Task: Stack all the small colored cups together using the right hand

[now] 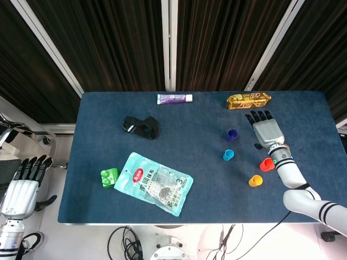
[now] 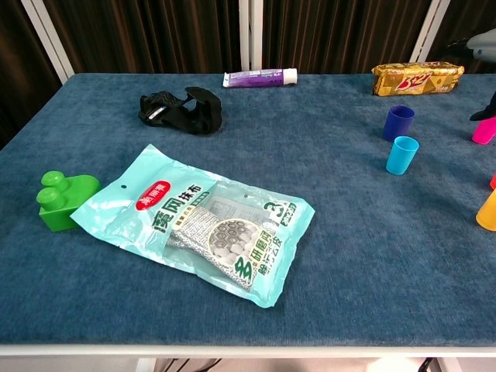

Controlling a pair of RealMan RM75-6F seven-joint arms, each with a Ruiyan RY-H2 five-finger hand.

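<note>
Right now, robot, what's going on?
Right hand open, fingers spread over pink cup. Left hand open, off table. No cups stacked. Nothing in the way.

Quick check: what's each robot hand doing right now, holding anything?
Left robot hand: open, fingers apart, holding nothing, off the table's left edge.
Right robot hand: open, fingers spread above the table among the cups, holding nothing.
</note>
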